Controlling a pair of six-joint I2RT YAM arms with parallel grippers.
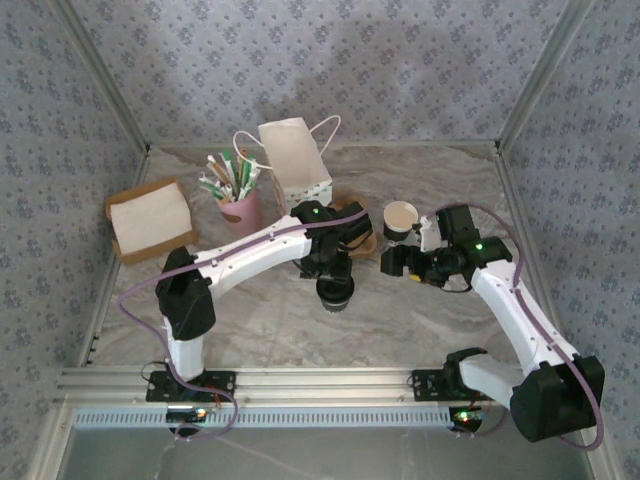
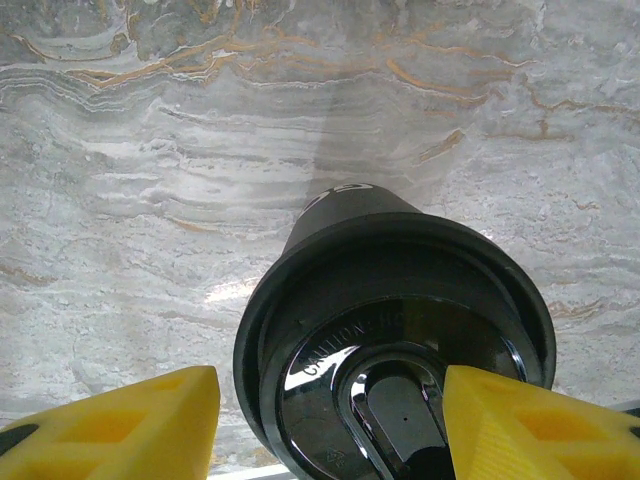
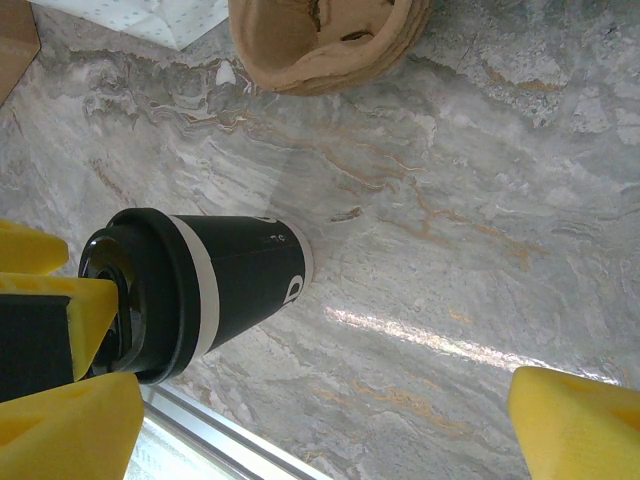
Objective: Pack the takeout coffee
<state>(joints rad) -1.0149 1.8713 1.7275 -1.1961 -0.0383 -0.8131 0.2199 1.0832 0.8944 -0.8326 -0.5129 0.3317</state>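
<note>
The counter (image 1: 300, 335) is closed in by patterned walls on the left, back and right. A metal rail (image 1: 330, 380) runs along the near edge, where the two arm bases sit. Bare marble lies between the bases and up to the middle, and more lies along the right wall and in the back right corner. The back left is crowded.

The takeout coffee (image 3: 235, 275) stands upright near the middle of the counter, a dark cup with a black lid (image 2: 400, 330). A strip of bare counter separates it from the rail. The left gripper (image 2: 330, 425) hangs over it with its yellow fingers (image 2: 130, 420) apart on either side of the lid. One finger is against the rim and a sliver of counter shows beside the other, so I cannot tell whether it squeezes. The right gripper (image 3: 320, 430) waits just to the right of the coffee, its fingers spread wide and holding nothing.

There are two paper cups: the lidded coffee and one open cup (image 1: 401, 215), cream inside, just behind the right gripper. There is one pink cup of straws (image 1: 240, 210) and one white paper bag (image 1: 295, 160) with loop handles behind it. One cardboard box (image 1: 150, 220) with a white sheet in it sits by the left wall. A brown pulp carrier (image 3: 330, 40) sits behind the coffee, beside the bag. Whether it is one piece or a stack I cannot tell.
</note>
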